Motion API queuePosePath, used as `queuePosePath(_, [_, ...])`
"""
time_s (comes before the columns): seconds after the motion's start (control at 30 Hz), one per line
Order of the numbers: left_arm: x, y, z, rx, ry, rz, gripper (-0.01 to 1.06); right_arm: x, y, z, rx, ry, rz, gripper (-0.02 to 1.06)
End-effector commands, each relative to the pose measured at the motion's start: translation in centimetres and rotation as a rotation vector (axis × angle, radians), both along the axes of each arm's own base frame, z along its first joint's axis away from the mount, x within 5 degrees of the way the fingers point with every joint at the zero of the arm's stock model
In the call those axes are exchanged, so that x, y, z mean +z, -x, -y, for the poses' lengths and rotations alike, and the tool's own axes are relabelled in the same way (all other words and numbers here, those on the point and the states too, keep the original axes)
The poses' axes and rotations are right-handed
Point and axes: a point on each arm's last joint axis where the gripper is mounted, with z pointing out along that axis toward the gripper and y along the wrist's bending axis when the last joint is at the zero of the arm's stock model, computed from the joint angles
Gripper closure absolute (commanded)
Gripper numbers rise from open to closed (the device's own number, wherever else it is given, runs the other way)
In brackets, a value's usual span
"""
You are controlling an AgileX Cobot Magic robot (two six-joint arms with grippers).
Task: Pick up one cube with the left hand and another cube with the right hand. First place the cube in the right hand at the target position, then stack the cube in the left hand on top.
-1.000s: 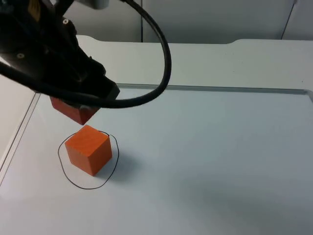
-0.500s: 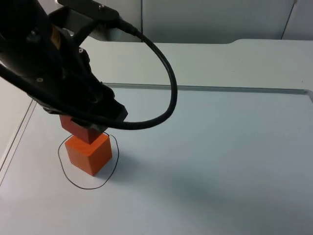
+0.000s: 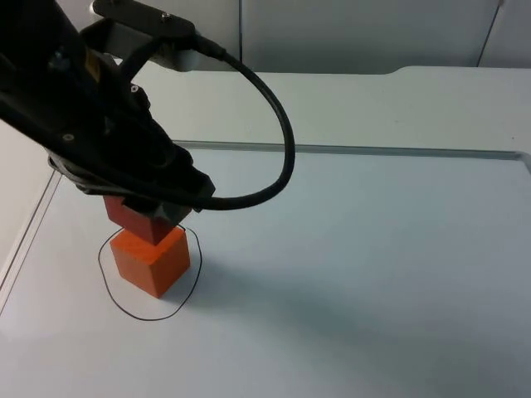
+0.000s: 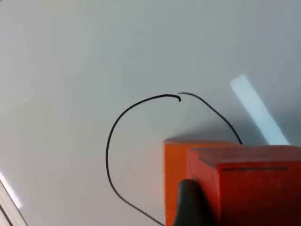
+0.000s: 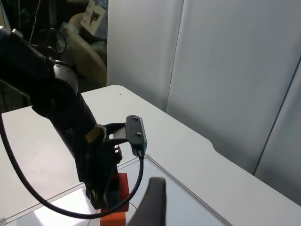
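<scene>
An orange cube stands inside a hand-drawn black circle at the table's left. My left gripper is shut on a red cube and holds it directly over the orange cube's back part. I cannot tell whether the two cubes touch. The left wrist view has the red cube in front of the orange cube, one black fingertip against it, and the circle around them. From the right, the right wrist view looks across at the red cube above the orange cube; the right arm waits.
The white table stretches to the right of the circle. A raised white ledge runs along the back below the grey partition wall. The table's left edge lies close to the circle.
My left gripper came forward and down with the red cube, from behind the orange cube to right over it. Over the last half second it hardly moved.
</scene>
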Motion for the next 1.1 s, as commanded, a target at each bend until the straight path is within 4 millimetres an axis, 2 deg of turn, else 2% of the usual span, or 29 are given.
queuePosePath(0.0, [-0.3, -0.4, 0.3, -0.003, 0.013, -0.003, 1.05, -0.1, 0.1, 0.0, 0.005, -0.004, 0.006, 0.26])
queuePosePath(0.17, [-1.0, -0.5, 0.4, -0.003, 0.004, -0.017, 1.05, -0.1, 0.1, 0.0, 0.005, -0.002, 0.002, 0.26])
queuePosePath(0.6, [-1.2, -0.5, 0.4, 0.003, 0.005, -0.024, 1.05, -0.1, 0.1, 0.0, 0.004, -0.002, 0.002, 0.26])
queuePosePath(0.87, [-2.9, -0.7, 0.5, 0.011, -0.017, -0.077, 1.05, -0.1, 0.1, 0.1, 0.002, 0.002, 0.003, 0.26])
queuePosePath(1.07, [-2.9, -0.7, 0.6, 0.015, -0.009, -0.073, 1.05, -0.2, 0.1, 0.1, -0.002, 0.012, -0.006, 0.26])
